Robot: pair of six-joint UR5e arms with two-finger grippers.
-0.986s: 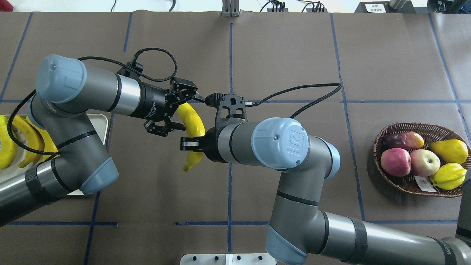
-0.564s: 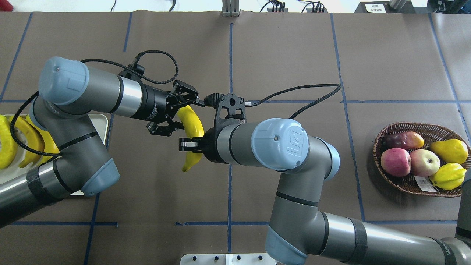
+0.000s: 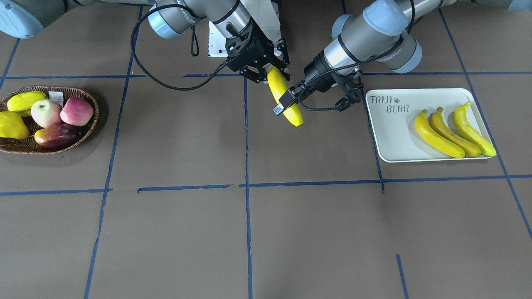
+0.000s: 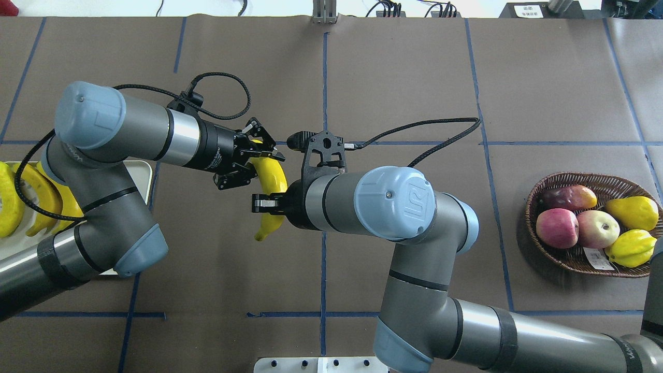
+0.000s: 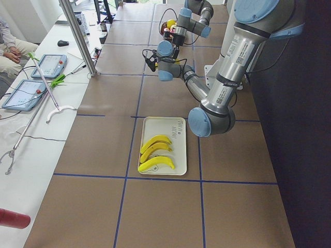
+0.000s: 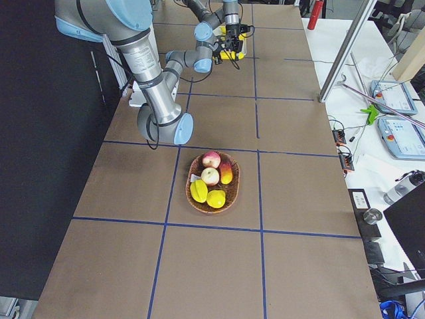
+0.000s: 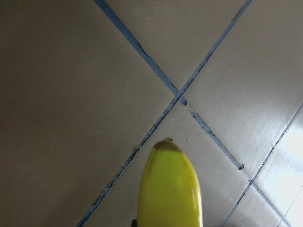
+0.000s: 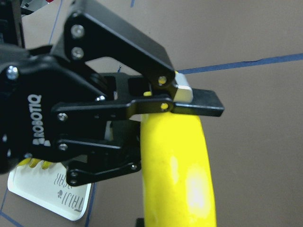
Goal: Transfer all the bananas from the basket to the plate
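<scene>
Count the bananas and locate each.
4. Three bananas lie side by side on the tray; the fourth banana hangs between the left gripper and right gripper. None shows in the basket.

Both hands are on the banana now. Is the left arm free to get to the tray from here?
Probably yes. The tray lies on the left arm's own side with only bare table between, and its printed half is free. The right hand must release the banana first.

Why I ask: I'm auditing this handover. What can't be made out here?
Left gripper far finger: behind the banana, right wrist view.
Right gripper far finger: under its wrist, overhead.
Plate: cut off by overhead's left edge, covered by left arm.
Side views: handover too small.
</scene>
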